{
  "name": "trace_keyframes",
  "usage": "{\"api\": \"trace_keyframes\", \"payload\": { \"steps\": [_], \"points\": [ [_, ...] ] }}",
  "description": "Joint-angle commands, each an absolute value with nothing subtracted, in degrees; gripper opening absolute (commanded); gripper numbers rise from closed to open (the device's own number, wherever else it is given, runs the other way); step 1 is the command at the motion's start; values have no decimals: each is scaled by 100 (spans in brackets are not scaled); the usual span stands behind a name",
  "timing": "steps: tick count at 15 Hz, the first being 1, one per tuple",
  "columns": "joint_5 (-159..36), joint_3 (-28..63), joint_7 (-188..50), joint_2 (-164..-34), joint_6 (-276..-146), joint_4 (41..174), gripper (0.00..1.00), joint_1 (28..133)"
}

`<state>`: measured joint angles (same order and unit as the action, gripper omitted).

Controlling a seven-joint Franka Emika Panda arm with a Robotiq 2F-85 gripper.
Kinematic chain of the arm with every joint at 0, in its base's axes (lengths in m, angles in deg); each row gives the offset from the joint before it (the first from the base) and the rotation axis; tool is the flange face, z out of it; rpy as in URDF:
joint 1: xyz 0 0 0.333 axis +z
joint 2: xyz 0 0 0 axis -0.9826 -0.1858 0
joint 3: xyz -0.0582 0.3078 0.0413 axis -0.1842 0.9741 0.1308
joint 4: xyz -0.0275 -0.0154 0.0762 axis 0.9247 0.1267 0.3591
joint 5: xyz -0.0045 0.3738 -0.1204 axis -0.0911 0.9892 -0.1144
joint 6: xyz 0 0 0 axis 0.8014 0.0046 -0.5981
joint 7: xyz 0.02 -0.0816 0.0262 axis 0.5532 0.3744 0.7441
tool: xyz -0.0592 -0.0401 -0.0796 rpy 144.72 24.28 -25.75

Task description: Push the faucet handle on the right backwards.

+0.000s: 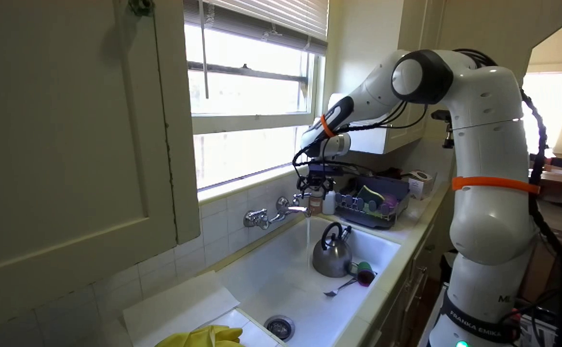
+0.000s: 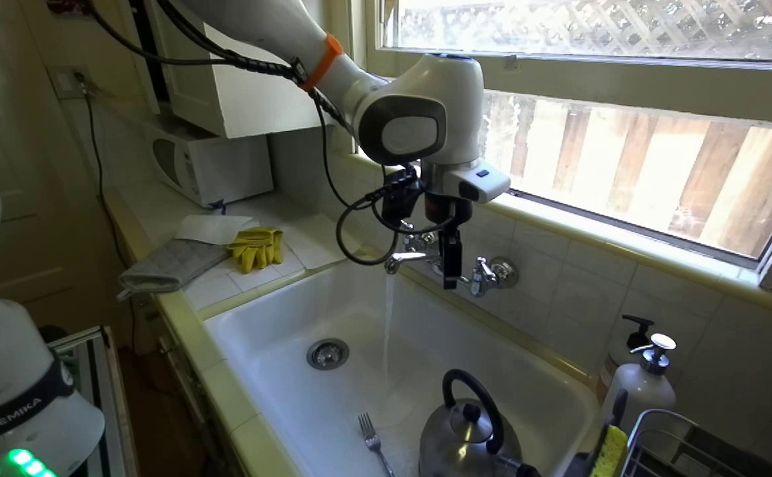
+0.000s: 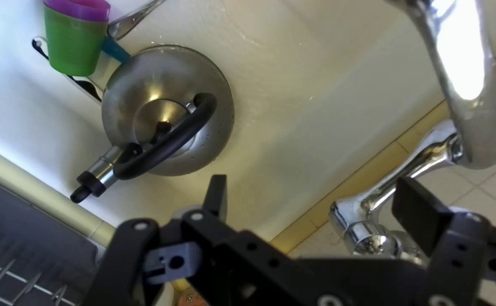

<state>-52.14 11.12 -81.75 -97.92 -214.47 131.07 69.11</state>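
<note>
A chrome wall faucet has a spout [image 1: 296, 210] with water running into the sink. The spout also shows in an exterior view [image 2: 407, 258] and large in the wrist view [image 3: 465, 76]. The right faucet handle [image 2: 482, 277] is chrome, on the wall side nearer the dish rack. My gripper [image 2: 451, 281] points down just beside this handle; whether they touch I cannot tell. In the wrist view my gripper [image 3: 314, 193] is open with nothing held, and the chrome valve end [image 3: 369, 231] lies between the fingers, nearer the right one. The left faucet handle [image 1: 257, 219] sits farther along the wall.
A steel kettle [image 3: 167, 127] with a black handle, stacked cups [image 3: 75, 40] and a fork [image 2: 371, 434] are in the white sink. A dish rack [image 1: 372, 202] and soap bottles [image 2: 644, 381] stand beside it. Yellow gloves [image 2: 257, 248] lie on the counter. The window sill [image 2: 624, 238] is behind.
</note>
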Motion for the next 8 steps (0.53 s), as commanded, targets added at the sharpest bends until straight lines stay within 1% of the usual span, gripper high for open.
{"api": "trace_keyframes", "payload": {
  "steps": [1, 8],
  "points": [
    [-5197, 1049, -8144, -9883, -21435, 13013, 100, 6920],
    [-5205, 1039, -8105, -9923, -21511, 12993, 100, 6932]
  ]
}}
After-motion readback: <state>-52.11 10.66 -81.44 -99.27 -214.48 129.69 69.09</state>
